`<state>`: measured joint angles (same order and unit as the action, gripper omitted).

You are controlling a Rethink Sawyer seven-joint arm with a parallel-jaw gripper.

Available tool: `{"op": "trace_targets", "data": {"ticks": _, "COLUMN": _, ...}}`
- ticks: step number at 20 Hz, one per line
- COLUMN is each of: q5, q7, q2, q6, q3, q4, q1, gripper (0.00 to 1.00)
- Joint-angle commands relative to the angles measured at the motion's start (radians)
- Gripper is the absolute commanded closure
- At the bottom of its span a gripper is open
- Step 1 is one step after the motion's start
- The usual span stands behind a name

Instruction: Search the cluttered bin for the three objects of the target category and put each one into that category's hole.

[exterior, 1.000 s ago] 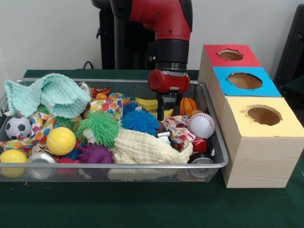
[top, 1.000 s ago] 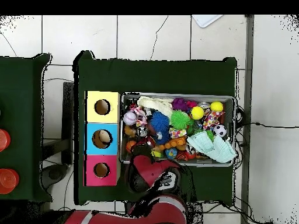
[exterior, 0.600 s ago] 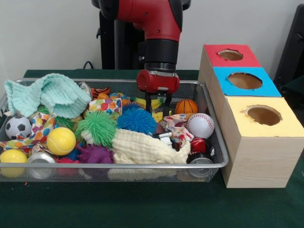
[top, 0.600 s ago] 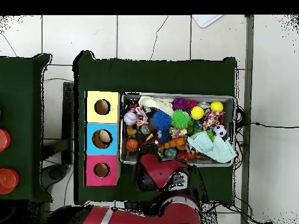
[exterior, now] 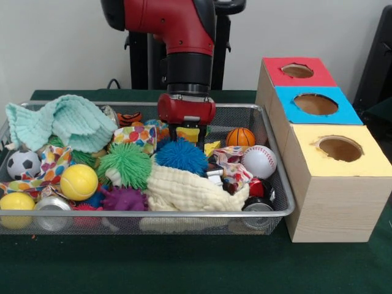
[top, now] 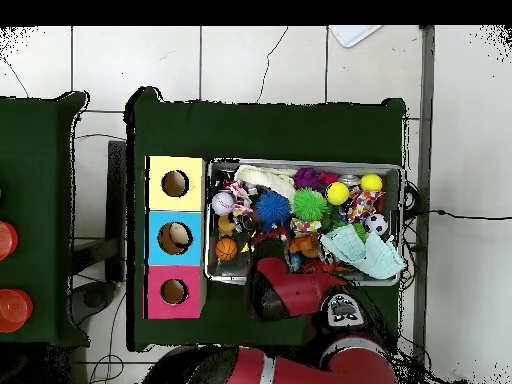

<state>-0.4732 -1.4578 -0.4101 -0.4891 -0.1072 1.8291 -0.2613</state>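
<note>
Gripper (exterior: 185, 133) has slid left from the basketball (exterior: 241, 136) to behind the blue spiky ball (exterior: 179, 156) (fingers parted, empty), still searching.

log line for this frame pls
phase: searching | gripper: low in bin, behind blue spiky ball | holding: cannot tell | boxes' holes: nothing entering

Red and black arm (exterior: 184, 43). Box (exterior: 324, 184) tops: red (exterior: 298, 72), blue (exterior: 315, 104), yellow (exterior: 341, 150) (wood-grain sides). Blue spiky ball (exterior: 179, 156), green spiky ball (exterior: 127, 164), purple spiky ball (exterior: 122, 199). Yellow tennis ball (exterior: 78, 182), black-and-white soccer ball (exterior: 23, 163), orange basketball (exterior: 241, 137), white baseball (exterior: 260, 162) with red stitching. Mint cloth (exterior: 58, 122), cream cloth (exterior: 190, 191). Dark green table cover (exterior: 184, 263).
</note>
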Motion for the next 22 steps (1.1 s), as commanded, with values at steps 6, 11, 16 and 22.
{"op": "trace_targets", "data": {"ticks": 6, "q5": -0.017, "q7": -0.290, "q2": 0.000, "q6": 0.187, "q3": 0.403, "q4": 0.030, "q1": -0.266, "gripper": 0.00}}
{"op": "trace_targets", "data": {"ticks": 11, "q5": 0.025, "q7": -0.285, "q2": 0.034, "q6": 0.245, "q3": 0.504, "q4": 0.083, "q1": -0.352, "gripper": 0.00}}
{"op": "trace_targets", "data": {"ticks": 16, "q5": 0.041, "q7": -0.269, "q2": 0.065, "q6": 0.216, "q3": 0.520, "q4": 0.098, "q1": -0.366, "gripper": 0.00}}
{"op": "trace_targets", "data": {"ticks": 22, "q5": 0.074, "q7": -0.251, "q2": 0.181, "q6": 0.303, "q3": 0.589, "q4": 0.089, "q1": -0.445, "gripper": 0.00}}
